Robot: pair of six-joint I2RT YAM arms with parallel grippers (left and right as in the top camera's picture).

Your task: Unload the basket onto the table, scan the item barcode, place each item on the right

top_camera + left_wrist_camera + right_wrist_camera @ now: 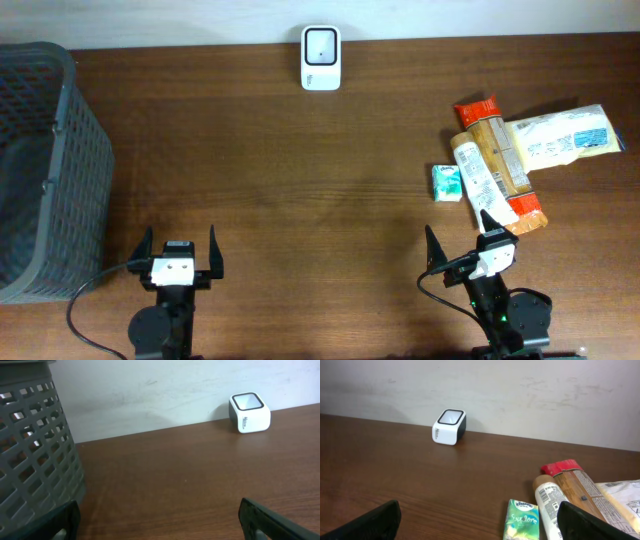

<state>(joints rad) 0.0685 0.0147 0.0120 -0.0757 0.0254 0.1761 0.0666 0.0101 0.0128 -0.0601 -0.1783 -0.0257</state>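
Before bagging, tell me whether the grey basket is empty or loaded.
Looks empty: overhead, the basket shows only bare mesh inside, though its left side is cropped.

back: scanner (321, 58) at the far edge of the tabletop (300, 180), middle | left: basket (45, 170) | right: long pack (500, 165) over the left end of the flat bag (565, 135); tube (475, 180) against the long pack's left side; small pack (447, 182) just left of the tube | front: left tool (180, 240) near the basket; right tool (459, 228) just before the tube
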